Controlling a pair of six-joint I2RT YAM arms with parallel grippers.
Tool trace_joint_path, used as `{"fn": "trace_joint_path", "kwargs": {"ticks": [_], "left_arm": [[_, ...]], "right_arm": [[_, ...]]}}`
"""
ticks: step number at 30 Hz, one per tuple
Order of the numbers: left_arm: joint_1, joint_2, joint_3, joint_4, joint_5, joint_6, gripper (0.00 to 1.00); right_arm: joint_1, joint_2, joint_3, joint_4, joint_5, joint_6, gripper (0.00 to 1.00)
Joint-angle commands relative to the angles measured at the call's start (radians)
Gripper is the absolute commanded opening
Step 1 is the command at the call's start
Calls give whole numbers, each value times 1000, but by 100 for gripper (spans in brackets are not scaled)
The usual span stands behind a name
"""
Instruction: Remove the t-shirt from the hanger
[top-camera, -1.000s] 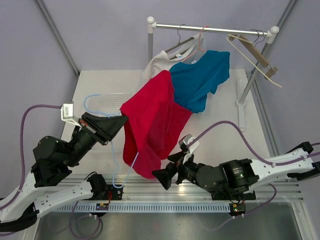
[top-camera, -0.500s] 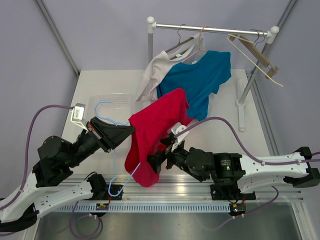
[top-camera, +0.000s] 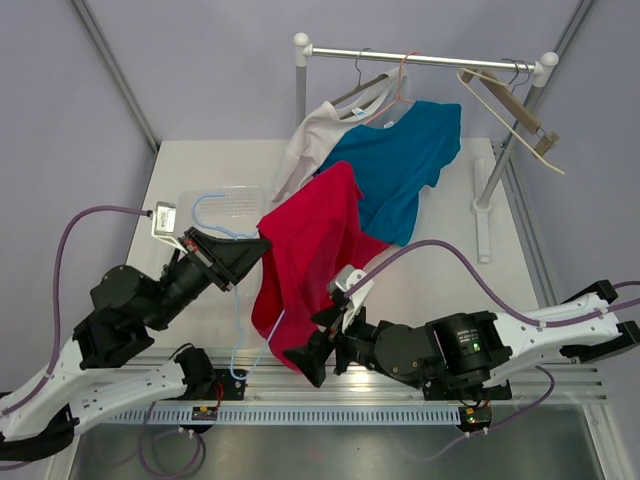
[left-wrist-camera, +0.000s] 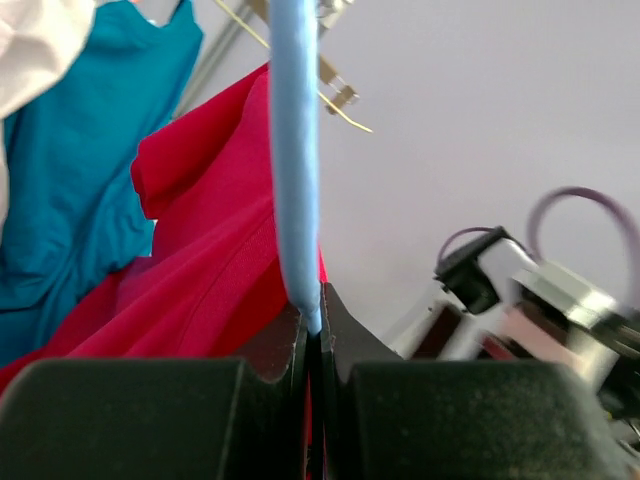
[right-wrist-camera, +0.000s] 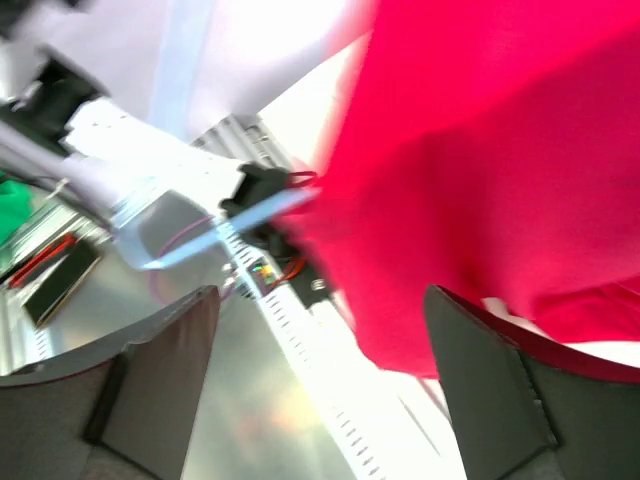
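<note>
The red t-shirt (top-camera: 312, 250) hangs on a light blue hanger (top-camera: 236, 320), which slants from its hook near the back left down toward the near rail. My left gripper (top-camera: 247, 253) is shut on the hanger's thin rod (left-wrist-camera: 296, 150), next to the red cloth (left-wrist-camera: 200, 270). My right gripper (top-camera: 300, 362) sits low at the shirt's bottom hem with its jaws wide open. In the right wrist view the red hem (right-wrist-camera: 480, 170) hangs above and between the fingers (right-wrist-camera: 500, 385), close to the right one, and nothing is pinched. The hanger's far arm is hidden inside the shirt.
A clothes rack (top-camera: 420, 58) stands at the back with a teal t-shirt (top-camera: 400, 160), a white shirt (top-camera: 312, 135) and a bare wooden hanger (top-camera: 505, 105). A clear plastic tray (top-camera: 235, 198) lies on the table at the left. The metal rail (top-camera: 400, 410) runs along the near edge.
My right gripper has moved up along the shirt and back to its lower part, staying open. The red shirt's top has lifted and swung; the left gripper shifted slightly with the hanger.
</note>
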Motion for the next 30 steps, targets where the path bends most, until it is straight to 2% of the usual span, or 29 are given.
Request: {"fn": "trace_joint_path", "kwargs": {"ticks": [1, 3, 5, 7, 10, 11, 14, 17, 19, 21, 24, 26, 28, 30], "left_arm": [[1, 50, -2, 127, -116, 25, 0], [1, 60, -7, 159, -139, 25, 0], [1, 67, -5, 176, -153, 24, 0], [1, 69, -2, 185, -164, 22, 0], [1, 78, -7, 207, -175, 2, 0], [1, 87, -7, 208, -173, -7, 0], [0, 98, -2, 213, -165, -4, 0], [-1, 69, -7, 212, -191, 10, 0], [-1, 63, 4, 205, -176, 23, 0], [-1, 48, 7, 189, -156, 28, 0], [-1, 31, 16, 167, -124, 31, 0], [0, 26, 27, 166, -64, 28, 0], [-1, 26, 38, 161, -34, 13, 0], [-1, 20, 38, 162, -30, 4, 0]], "right_arm": [[69, 56, 132, -78, 104, -17, 87], [80, 97, 189, -92, 118, -28, 79], [87, 117, 209, -95, 156, -30, 63], [87, 120, 203, -46, 150, -43, 42], [81, 152, 184, 124, 177, -127, 45], [72, 192, 213, 125, 185, -134, 58], [19, 249, 246, 125, 161, -131, 70], [-32, 240, 211, 178, 61, -106, 68], [-66, 241, 210, 171, -61, -82, 65], [-87, 257, 223, 163, -123, -85, 66], [-112, 271, 232, 132, -129, -82, 70], [-140, 268, 215, 146, -186, -88, 70], [-173, 275, 219, 155, -267, -89, 66], [-175, 307, 249, 145, -261, -100, 63]]}}
